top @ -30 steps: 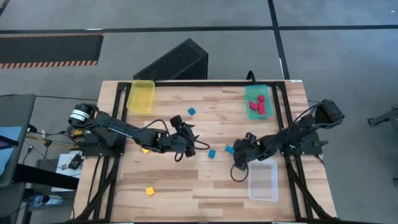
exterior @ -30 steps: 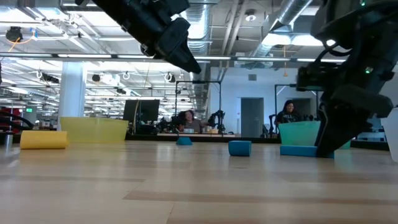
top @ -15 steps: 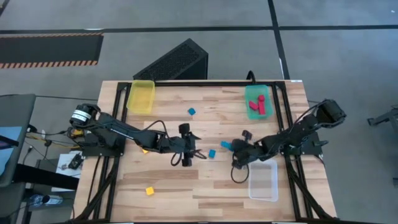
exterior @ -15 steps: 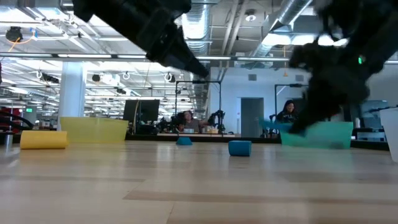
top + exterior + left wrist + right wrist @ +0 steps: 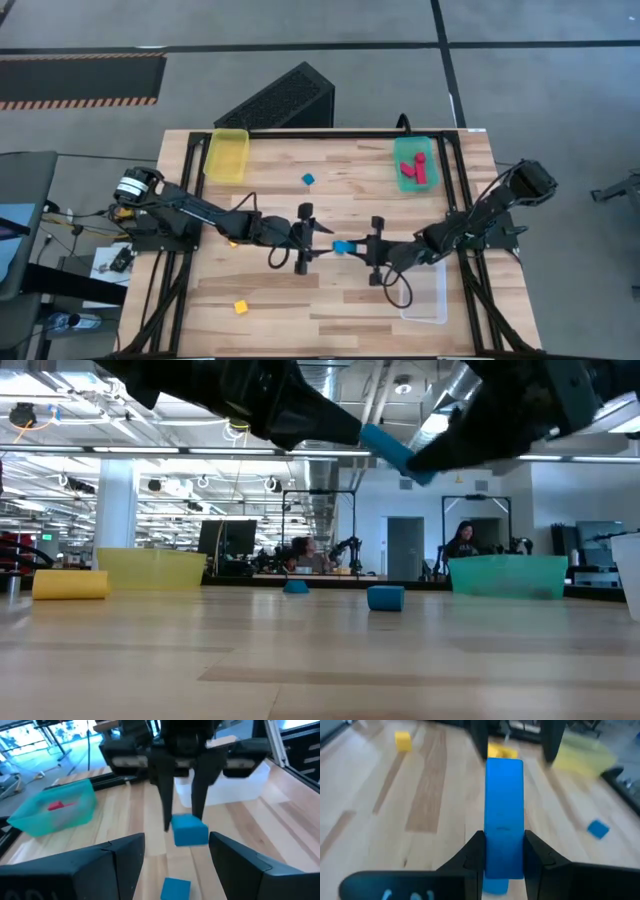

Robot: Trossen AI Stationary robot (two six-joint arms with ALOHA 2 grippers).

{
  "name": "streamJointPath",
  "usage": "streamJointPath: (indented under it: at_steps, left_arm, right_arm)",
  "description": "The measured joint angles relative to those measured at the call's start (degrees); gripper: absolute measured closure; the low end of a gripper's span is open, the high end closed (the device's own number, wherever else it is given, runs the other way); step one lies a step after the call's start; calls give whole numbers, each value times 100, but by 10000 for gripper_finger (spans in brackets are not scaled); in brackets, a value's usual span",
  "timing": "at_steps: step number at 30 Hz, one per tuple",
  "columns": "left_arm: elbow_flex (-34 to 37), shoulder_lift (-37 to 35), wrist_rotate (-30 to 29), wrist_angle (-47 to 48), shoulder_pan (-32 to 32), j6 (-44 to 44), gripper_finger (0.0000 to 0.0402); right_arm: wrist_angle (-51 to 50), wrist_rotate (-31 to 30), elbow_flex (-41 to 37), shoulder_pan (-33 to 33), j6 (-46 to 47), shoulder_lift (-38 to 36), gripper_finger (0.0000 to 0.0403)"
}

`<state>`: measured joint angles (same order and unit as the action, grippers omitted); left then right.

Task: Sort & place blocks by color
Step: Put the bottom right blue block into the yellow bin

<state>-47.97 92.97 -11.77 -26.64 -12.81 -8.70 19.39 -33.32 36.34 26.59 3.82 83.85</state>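
Above the middle of the tabletop, the two grippers face each other nose to nose. The right gripper is clenched on a blue bar block, gripped at one end with its free end pointing at the left arm; the low view shows the bar carried clear of the wood. The left gripper hangs opposite with its jaws spread, and in the left wrist view the bar's end sits in front of, and between, its two dark fingers without touching them.

Step in hand, by my judgement: a mid-air transfer of the blue bar from right arm to left, or a presentation for it.

Remaining stock on the tabletop:
- a blue cube toward the far edge;
- a second blue block resting on the wood below the raised bar;
- a yellow block near the near-left corner;
- another yellow block under the left arm.

Red blocks already lie in the teal bin at the far-right corner. The yellow bin at the far-left corner and the clear bin by the near-right corner appear to hold nothing.

The next move calls for the left jaws to close squarely on the free end before the right jaws let go; an early release would drop the bar.
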Motion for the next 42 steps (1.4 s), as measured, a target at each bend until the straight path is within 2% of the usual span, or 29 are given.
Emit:
streamJointPath:
  at_steps: [6,13,20,25,29,36,39,42]
  left_arm:
    - [0,0,82,-113,-69,-55,189]
    - [0,0,-217,-159,-62,-27,189]
    - [0,0,244,-529,-71,6,189]
    - [0,0,131,-506,-55,203,193]
    - [0,0,48,-503,-46,236,228]
    - [0,-2,85,-393,1,275,331]
    - [-4,-11,79,-351,3,270,331]
    - [-4,-32,-71,-309,-6,312,331]
  right_arm:
    - [1,-245,275,-45,-371,-2,313]
    - [-74,-90,356,-129,-432,-4,313]
    - [-115,-78,356,-129,-385,-4,313]
    - [-73,-68,356,-104,-356,-7,313]
    - [-73,-72,356,-66,-323,-7,313]
    - [-80,-68,348,-70,-337,-7,313]
    - [-69,-68,347,-70,-363,-7,309]
    - [-33,-87,347,-72,-329,-7,269]
